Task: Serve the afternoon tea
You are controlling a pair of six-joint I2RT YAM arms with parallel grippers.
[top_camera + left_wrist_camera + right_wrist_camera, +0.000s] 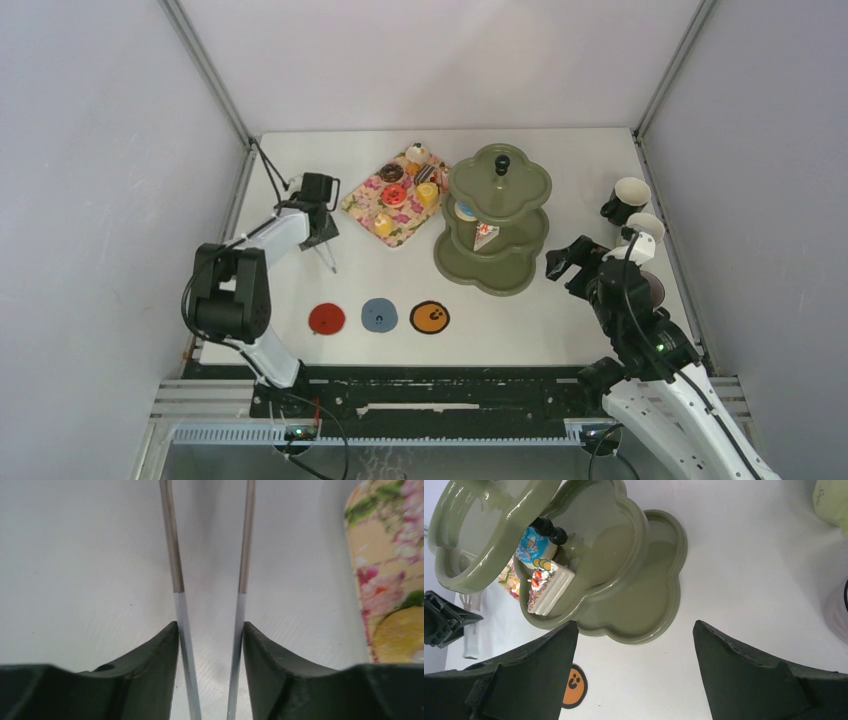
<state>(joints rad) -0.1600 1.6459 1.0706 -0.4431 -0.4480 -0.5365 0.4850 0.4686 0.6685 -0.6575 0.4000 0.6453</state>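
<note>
We hold our left claw (210, 630) half open around thin metal tongs (175, 555) just beside the floral tray (401, 233), where most sweets (393, 196) lie. Our right claw (634, 630) hangs released near the green stand (497, 265). The stand's middle tier carries a cake slice (550, 587) and a blue donut (533, 546). Mugs (630, 195) stand at the right edge.

This is a robotics lab test cell, not a home. A bare white counter (560, 330) is boxed in by plain pale wall panels (100, 150) on metal corner posts (210, 70). The left arm (235, 290) and right arm (640, 330) are bolted to a black slotted rail (430, 395). A cable duct (380, 433) runs along the near edge, and the only food is toy pastries (393, 195) on a floral tray (400, 237) and a green stand.
</note>
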